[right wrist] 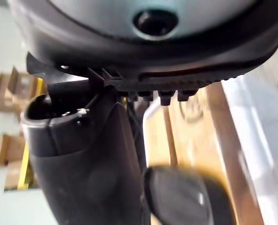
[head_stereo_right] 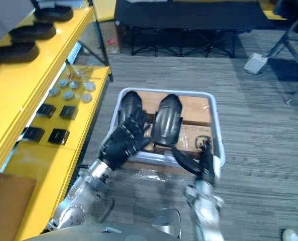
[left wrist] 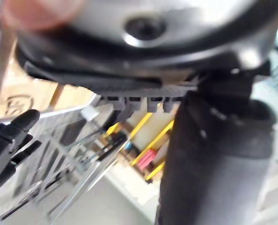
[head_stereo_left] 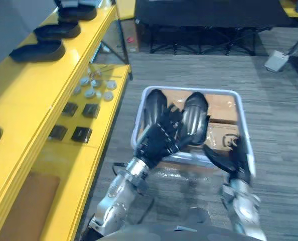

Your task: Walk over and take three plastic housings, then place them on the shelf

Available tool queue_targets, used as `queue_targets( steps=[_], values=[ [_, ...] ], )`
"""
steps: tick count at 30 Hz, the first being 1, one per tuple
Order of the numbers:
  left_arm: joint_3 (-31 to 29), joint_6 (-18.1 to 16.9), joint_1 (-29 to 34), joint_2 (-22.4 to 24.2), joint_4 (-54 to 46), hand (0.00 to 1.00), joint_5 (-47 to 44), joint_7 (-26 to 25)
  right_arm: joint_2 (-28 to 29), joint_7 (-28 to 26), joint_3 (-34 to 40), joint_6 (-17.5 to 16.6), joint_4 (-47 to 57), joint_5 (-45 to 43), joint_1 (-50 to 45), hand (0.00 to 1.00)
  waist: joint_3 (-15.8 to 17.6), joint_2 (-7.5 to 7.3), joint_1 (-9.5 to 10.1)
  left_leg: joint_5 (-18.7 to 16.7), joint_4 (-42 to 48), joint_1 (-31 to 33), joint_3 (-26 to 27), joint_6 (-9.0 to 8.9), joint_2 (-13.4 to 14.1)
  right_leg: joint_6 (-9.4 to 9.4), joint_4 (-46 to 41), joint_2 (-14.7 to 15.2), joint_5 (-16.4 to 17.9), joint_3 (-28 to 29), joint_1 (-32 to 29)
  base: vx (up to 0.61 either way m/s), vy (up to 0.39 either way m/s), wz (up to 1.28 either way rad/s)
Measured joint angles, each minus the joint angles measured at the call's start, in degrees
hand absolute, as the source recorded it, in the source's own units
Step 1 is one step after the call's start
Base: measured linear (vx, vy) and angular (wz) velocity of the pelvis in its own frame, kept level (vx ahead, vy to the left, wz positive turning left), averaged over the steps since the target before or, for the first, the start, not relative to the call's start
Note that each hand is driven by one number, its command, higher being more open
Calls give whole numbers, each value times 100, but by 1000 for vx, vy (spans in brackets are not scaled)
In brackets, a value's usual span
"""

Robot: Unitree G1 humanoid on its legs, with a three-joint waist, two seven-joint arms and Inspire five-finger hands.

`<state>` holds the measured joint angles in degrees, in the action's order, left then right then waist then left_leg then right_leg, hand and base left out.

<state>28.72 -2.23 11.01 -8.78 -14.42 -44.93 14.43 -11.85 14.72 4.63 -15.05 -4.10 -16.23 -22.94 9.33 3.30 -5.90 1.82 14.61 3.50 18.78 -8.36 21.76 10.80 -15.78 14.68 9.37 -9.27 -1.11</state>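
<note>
Starting at your left, you are looking at the yellow shelf (head_stereo_left: 18,95), which is carrying three shelved housings (head_stereo_left: 38,50) in a row along its top level, with a fourth dark shape cut off at the view's edge. On the level below, four small black blocks (head_stereo_left: 81,134) and a cluster of silver discs (head_stereo_left: 94,89), about six, are lying. Moving right, the white crate (head_stereo_left: 242,125) is sitting on the floor just beside the shelf, holding two plastic housings side by side on cardboard (head_stereo_left: 224,108): the left housing (head_stereo_left: 155,106) and the right housing (head_stereo_left: 195,116). Your left hand (head_stereo_left: 159,138) is lying across their near ends with its fingers spread and fairly straight, closed round neither. Your right hand (head_stereo_left: 235,161) is hovering at the crate's near right rim, fingers loose and apart, holding nothing. By my judgement you are working the pick: the next move is calling for fingers curling round one housing and lifting it clear of the crate wall. Only two are showing in the crate where three are wanted.
</note>
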Motion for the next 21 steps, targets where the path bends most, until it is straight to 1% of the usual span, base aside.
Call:
queue_targets(
  steps=[1,2,3,4,5,6,7,8,9,10,11,12,14,16,17,18,19,20,21],
  values=[
    [0,0,27,-6,-113,100,-2,34,2,5,69,0,57,-3,-42,100,-11,4,-24,-234,-33,-36,32,148,-74,-44,-1,-73,-14,71,-67,4,-56,-87],
    [-13,-6,19,-4,-181,100,-4,44,-1,12,66,6,110,-1,-75,100,-25,-28,-19,-385,-106,-93,-96,237,-168,-66,-10,-117,-28,172,-158,-4,-28,-69],
    [-43,-39,3,-4,-205,100,-7,45,-10,23,20,72,222,27,-68,100,-56,-49,41,-608,-165,-105,-316,257,-342,-82,-19,-166,-48,317,-310,-16,-16,-60],
    [-69,-39,-8,-6,-199,100,-5,23,-25,104,-37,115,266,92,-17,100,-59,-43,82,-803,-188,-96,-446,265,-407,-54,-21,-165,-94,400,-404,-27,18,-50],
    [-100,-39,-27,-6,-197,100,-5,6,-45,165,-75,182,250,187,62,100,-57,-46,104,-918,-193,-90,-534,225,-466,-33,-20,-150,-132,464,-455,-55,80,-34],
    [-179,-35,10,-13,-179,100,-5,-2,-42,295,-138,311,208,215,223,100,-44,-70,134,-964,-189,-96,-567,141,-574,-1,-13,-78,-236,513,-507,-94,148,-28],
    [-267,-24,70,-21,-161,100,-5,1,-3,453,-243,385,155,213,385,100,-54,-96,188,-963,-223,-99,-532,142,-726,23,39,48,-407,497,-553,-132,208,-33],
    [-334,-23,103,-91,-161,100,-5,35,60,590,-271,417,151,239,500,100,-60,-101,297,-926,-311,-104,-477,89,-859,28,201,155,-627,472,-592,-116,178,-25],
    [-397,-20,121,-117,-162,100,3,96,78,675,-295,438,135,253,582,100,-59,-103,345,-903,-349,-91,-474,57,-926,40,320,214,-747,447,-588,-104,184,-23],
    [-491,-18,135,-135,-162,100,57,147,92,833,-302,446,13,250,790,100,-36,-146,430,-853,-418,-61,-460,13,-1055,43,552,308,-986,367,-578,-96,174,-9],
    [-625,-23,136,-137,-161,100,82,205,92,958,-259,445,-241,243,1064,100,-6,-194,449,-826,-415,26,-470,20,-1128,15,752,370,-1223,249,-573,-93,164,-5],
    [-697,-25,134,-145,-161,100,83,256,92,996,-222,446,-399,238,1218,100,15,-221,452,-814,-405,72,-473,30,-1146,4,847,379,-1341,189,-571,-95,132,5],
    [-837,-47,39,-285,-160,100,274,618,87,1186,130,444,-1072,235,1810,100,90,-327,480,-750,-300,371,-572,29,-1170,-46,1213,381,-1704,-152,-568,-95,85,17],
    [-828,-102,-5,-391,-160,100,469,817,2,1341,360,442,-1477,183,2196,100,161,-401,486,-747,-210,579,-654,27,-1189,-62,1317,389,-1719,-256,-591,-67,30,26],
    [-798,-103,-28,-428,-155,100,507,882,-203,1477,456,442,-1821,148,2537,100,262,-410,496,-746,-118,719,-750,21,-1187,-65,1323,387,-1714,-321,-635,-61,8,24],
    [-763,-106,-44,-437,-151,100,507,895,-407,1545,513,441,-2024,105,2786,100,329,-371,539,-744,-37,847,-814,15,-1187,-66,1323,380,-1714,-327,-698,-60,4,22],
    [-741,-106,-87,-437,-151,100,508,913,-702,1631,576,441,-2231,-43,3130,100,462,-301,578,-741,76,989,-877,16,-1186,-66,1323,377,-1714,-338,-766,-62,-1,14],
    [-721,-106,-121,-438,-150,100,509,913,-830,1671,605,441,-2319,-61,3305,100,529,-257,585,-741,130,1062,-925,16,-1186,-66,1324,374,-1714,-350,-791,-62,-7,19],
    [-705,-105,-206,-442,-149,100,515,914,-1060,1742,624,441,-2460,-97,3631,100,693,-184,577,-740,236,1183,-1023,17,-1184,-66,1324,366,-1714,-399,-794,-93,-14,23]
  ],
)
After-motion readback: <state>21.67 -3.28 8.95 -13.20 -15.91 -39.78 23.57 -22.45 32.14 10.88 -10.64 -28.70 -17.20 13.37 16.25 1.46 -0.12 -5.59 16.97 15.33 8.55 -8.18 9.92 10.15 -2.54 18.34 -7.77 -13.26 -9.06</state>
